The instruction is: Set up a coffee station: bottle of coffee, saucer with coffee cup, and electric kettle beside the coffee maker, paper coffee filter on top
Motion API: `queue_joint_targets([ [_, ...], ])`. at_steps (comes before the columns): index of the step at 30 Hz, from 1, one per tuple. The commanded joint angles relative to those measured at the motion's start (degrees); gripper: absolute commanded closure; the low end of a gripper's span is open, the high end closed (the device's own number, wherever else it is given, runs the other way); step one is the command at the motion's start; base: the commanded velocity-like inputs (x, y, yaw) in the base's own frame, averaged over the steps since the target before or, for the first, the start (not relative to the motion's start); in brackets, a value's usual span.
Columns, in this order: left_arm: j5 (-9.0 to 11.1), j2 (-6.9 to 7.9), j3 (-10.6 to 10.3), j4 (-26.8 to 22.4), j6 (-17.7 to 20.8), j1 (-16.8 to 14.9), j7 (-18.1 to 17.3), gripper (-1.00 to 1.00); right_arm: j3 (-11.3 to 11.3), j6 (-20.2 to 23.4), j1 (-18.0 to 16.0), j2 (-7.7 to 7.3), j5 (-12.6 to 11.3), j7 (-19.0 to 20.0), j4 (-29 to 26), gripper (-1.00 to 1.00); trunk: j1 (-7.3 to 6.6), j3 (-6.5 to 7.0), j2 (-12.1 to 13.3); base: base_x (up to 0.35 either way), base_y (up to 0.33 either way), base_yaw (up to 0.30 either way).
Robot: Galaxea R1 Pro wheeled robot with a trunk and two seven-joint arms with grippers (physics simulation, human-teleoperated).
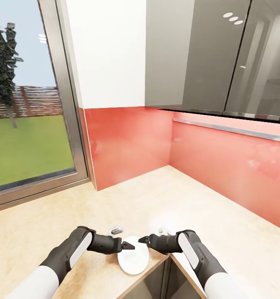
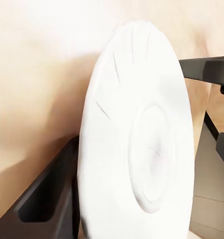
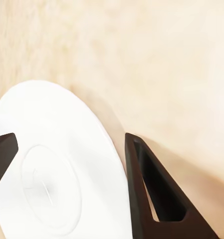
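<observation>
The saucer point(image 1: 133, 261) sits at the near edge of the countertop point(image 1: 165, 199), between the left gripper point(image 1: 129, 246) on its left and the right gripper point(image 1: 143, 239) on its right. Whether it rests on the surface or is lifted cannot be determined. A backsplash point(image 1: 206, 158) stands behind the countertop, with wall cabinets point(image 1: 214, 54) above it. A window point(image 1: 28, 99) lies far left.

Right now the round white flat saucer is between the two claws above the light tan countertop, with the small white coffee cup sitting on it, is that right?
Not quite. The round white flat saucer sits between the left claw and right claw above the light tan countertop, but it carries nothing; both wrist views show its centre bare.
</observation>
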Motion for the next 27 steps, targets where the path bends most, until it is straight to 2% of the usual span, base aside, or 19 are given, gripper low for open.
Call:
queue_joint_targets([
  [1, -0.1, 0.05, -0.2, 0.0, 0.1, 0.0, 0.0, -1.00, 0.0, 0.1, 0.0, -0.01, 0.6, 0.3, 0.0, -1.00, 0.03, -0.12, -0.1, 0.000, 0.000, 0.000],
  [9, -0.1, 0.12, -0.2, 0.0, 0.1, 0.0, 0.0, -1.00, 0.0, 0.1, 0.0, 0.01, 0.6, 0.3, -0.2, -1.00, 0.03, -0.12, -0.1, 0.000, 0.000, 0.000],
  [10, -0.1, 0.09, -0.2, 0.0, 0.1, 0.0, 0.0, 1.00, 0.0, 0.1, -0.1, 0.01, 0.5, 0.3, -0.2, -1.00, 0.03, -0.12, -0.1, 0.000, 0.000, 0.000],
  [27, 0.0, 0.14, -0.2, 0.0, 0.1, -0.1, 0.0, 1.00, 0.0, 0.1, -0.1, -0.07, 0.5, 0.4, -0.2, -1.00, 0.03, -0.12, -0.1, 0.000, 0.000, 0.000],
])
